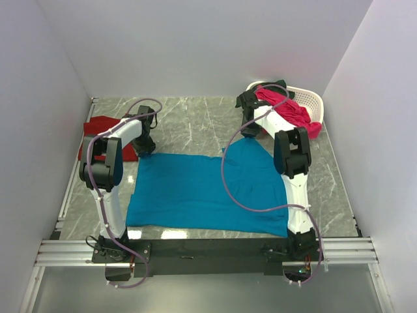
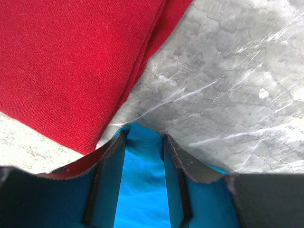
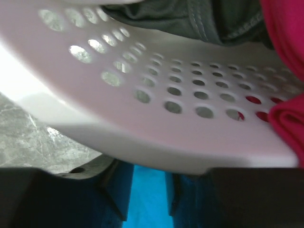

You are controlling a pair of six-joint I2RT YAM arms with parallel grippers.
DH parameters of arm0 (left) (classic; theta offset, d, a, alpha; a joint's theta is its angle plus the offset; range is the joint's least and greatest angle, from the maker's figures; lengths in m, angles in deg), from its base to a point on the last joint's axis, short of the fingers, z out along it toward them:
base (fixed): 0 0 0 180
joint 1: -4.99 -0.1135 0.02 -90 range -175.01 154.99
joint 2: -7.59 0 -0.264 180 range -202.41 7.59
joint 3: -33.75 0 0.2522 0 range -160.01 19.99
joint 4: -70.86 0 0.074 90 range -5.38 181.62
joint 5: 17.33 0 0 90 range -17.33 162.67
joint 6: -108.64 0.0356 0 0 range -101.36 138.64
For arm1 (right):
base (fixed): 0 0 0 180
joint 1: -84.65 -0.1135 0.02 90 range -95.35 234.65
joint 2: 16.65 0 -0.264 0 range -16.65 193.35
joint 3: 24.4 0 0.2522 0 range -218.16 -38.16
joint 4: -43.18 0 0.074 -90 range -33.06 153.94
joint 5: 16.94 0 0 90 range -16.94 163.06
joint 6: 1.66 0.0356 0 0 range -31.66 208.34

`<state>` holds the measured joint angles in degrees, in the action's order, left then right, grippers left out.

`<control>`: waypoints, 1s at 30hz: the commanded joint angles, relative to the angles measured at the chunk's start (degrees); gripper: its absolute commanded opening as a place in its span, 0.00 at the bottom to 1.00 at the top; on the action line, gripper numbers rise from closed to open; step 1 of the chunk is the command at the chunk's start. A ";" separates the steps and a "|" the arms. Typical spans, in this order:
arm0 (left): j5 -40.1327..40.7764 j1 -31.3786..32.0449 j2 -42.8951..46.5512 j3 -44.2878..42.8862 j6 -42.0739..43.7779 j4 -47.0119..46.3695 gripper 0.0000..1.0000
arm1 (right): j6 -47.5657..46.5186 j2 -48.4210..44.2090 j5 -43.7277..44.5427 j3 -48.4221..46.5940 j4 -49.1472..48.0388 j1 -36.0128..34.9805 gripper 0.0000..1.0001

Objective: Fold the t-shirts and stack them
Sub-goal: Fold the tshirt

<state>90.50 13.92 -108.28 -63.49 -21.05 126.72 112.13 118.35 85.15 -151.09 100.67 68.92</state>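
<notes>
The teal-blue t-shirt [image 1: 208, 192] lies spread flat in the middle of the table. My left gripper [image 1: 144, 147] is at its far left corner. In the left wrist view the gripper [image 2: 145, 137] is part open around teal cloth [image 2: 142, 190]. My right gripper [image 1: 250, 130] is at the shirt's far right corner, which peaks up toward it. Its wrist view shows the gripper [image 3: 148, 166] still closing, with teal cloth [image 3: 147, 199] between its fingers. The dark red t-shirt [image 1: 98, 127] lies folded at the far left, also seen beside my left fingers [image 2: 71, 61]. The bright pink t-shirt [image 1: 293, 114] hangs over the basket.
The white basket [image 1: 311, 99] stands at the back right, and its perforated wall [image 3: 156, 123] is right in front of my right gripper. It holds dark green cloth [image 3: 190, 19] and pink cloth [image 3: 285, 47]. White walls close in the marble table [image 1: 195, 120].
</notes>
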 commanded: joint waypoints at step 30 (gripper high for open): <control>0.02 -1.20 -0.67 -3.97 1.80 1.22 0.42 | 0.64 -6.77 -1.29 6.66 -1.36 1.14 0.00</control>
<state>91.53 12.02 -108.50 -67.49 -19.69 128.63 112.70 114.81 84.17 -145.30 99.18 69.69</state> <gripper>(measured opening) 0.424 0.049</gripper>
